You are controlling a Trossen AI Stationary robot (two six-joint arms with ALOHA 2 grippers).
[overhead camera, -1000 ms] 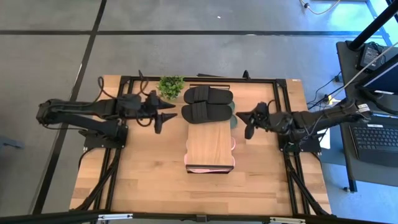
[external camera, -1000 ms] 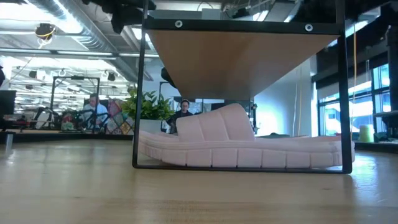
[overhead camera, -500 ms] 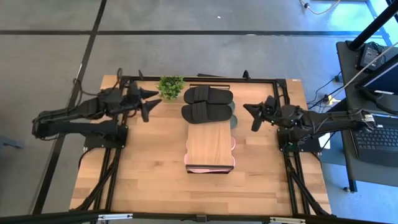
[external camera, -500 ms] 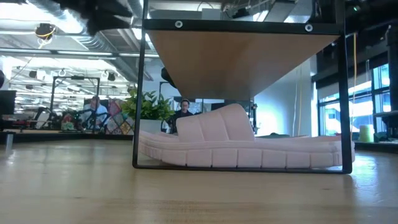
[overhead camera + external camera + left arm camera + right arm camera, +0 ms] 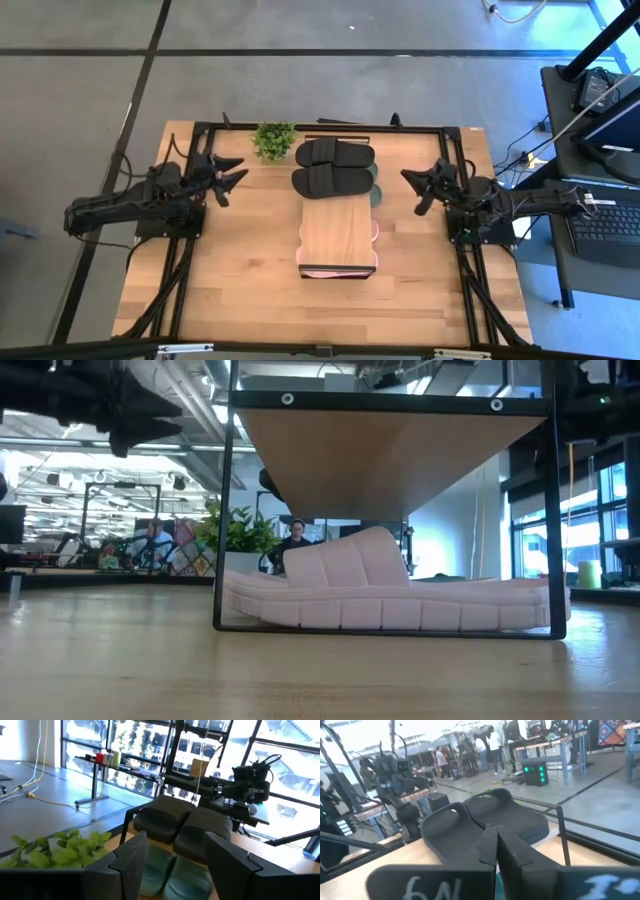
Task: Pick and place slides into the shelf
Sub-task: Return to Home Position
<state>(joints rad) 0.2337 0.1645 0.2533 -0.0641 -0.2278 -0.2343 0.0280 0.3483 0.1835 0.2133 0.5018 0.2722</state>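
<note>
Shelf (image 5: 337, 238) mid-table | left fingers (image 5: 129, 864) apart, well off its left | right fingers (image 5: 516, 853) together, well off its right

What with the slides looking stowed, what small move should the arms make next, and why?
Probably draw both arms back toward their bases. The black slides lie on the shelf, a pink slide sits beneath it, and the left gripper and right gripper hang empty, clear of the shelf.
</note>
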